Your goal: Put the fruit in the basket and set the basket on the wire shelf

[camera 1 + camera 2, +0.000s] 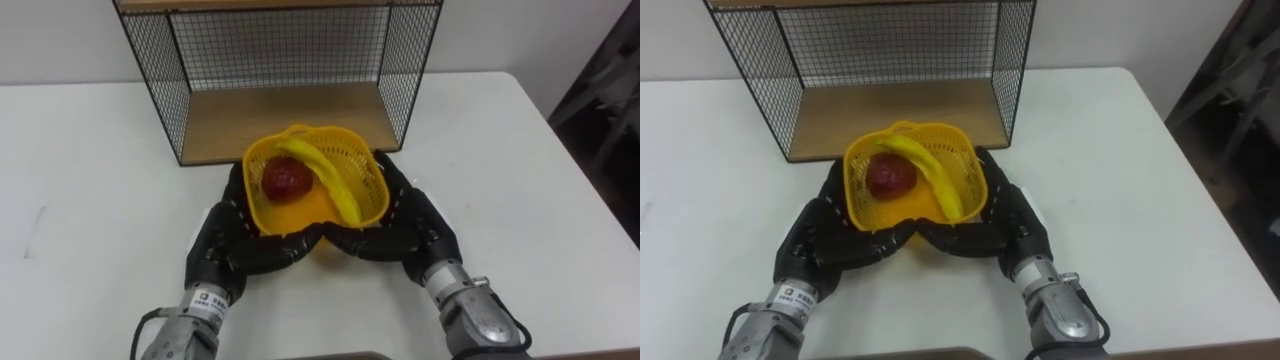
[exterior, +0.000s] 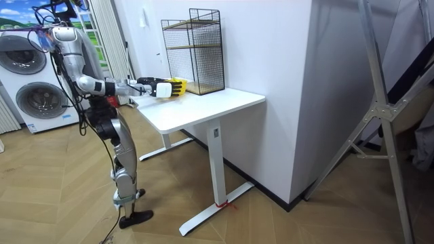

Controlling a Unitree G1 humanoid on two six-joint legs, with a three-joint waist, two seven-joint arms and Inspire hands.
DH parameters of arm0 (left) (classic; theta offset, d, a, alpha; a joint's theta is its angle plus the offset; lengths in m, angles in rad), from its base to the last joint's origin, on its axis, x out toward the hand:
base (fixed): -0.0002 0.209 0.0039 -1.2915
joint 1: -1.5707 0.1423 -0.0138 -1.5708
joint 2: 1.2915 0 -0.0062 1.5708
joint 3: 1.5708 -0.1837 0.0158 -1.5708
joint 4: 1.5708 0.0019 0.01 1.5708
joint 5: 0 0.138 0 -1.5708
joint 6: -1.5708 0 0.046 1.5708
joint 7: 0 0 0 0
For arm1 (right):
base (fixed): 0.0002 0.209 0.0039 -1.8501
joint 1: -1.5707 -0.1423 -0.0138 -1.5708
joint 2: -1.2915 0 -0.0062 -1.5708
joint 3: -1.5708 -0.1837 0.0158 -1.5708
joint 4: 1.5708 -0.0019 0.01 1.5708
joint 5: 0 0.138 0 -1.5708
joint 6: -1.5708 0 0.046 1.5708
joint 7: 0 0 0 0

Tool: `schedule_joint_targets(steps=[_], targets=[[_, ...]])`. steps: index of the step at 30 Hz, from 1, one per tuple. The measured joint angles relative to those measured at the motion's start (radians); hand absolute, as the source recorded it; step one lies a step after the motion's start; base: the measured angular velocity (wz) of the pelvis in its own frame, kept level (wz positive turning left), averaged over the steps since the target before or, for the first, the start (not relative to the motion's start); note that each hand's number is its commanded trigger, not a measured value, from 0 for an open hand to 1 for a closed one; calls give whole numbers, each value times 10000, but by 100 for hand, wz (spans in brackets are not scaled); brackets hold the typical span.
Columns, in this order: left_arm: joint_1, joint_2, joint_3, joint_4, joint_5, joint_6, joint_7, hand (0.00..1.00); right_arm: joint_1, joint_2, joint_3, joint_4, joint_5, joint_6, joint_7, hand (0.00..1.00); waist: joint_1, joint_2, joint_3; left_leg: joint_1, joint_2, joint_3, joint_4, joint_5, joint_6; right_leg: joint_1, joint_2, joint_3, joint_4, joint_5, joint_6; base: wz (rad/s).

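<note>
Two fruits lie in the basket (image 1: 368,178): a long, curved yellow banana (image 1: 328,178) with a smooth skin, laid aslant across the middle, and a round, dark red fruit (image 1: 287,178) with a dull shine, touching the banana on its left side. The basket is bright yellow plastic, roughly square, with a fine lattice wall, a solid glossy bottom and a wavy rim.

Both hands are covered in black with rows of small pale dots. The left hand (image 1: 225,245) wraps its fingers round the basket's left wall and underside. The right hand (image 1: 415,230) does the same on the right. Their fingertips nearly meet under the near rim.

The basket is just in front of the shelf (image 1: 150,70), its far rim at the edge of the lower board. I cannot tell whether it rests on the table or is held just clear of it. The shelf is a box of thin black wire mesh on the sides and back, open in front, with flat boards of pale wood. The table is smooth, matt white, with rounded corners.

In the room view the robot stands at the table's end, both arms stretched forward, with washing machines (image 2: 37,81) behind it.
</note>
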Motion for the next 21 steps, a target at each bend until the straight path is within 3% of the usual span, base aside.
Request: schedule_joint_targets(steps=[11,21], targets=[[-125,-74,3,4,84,146,175,0,-17,51,80,-21,-25,8,-176,0,31,91,-20,12,2,3,9,-1,-2,52,15,-10,-31,2,-3,0],[-854,-79,234,-952,475,127,865,0,-1025,56,84,-428,-20,-105,-304,0,47,107,-45,40,-9,-83,65,4,-6,65,16,-27,-59,6,-9,0]])
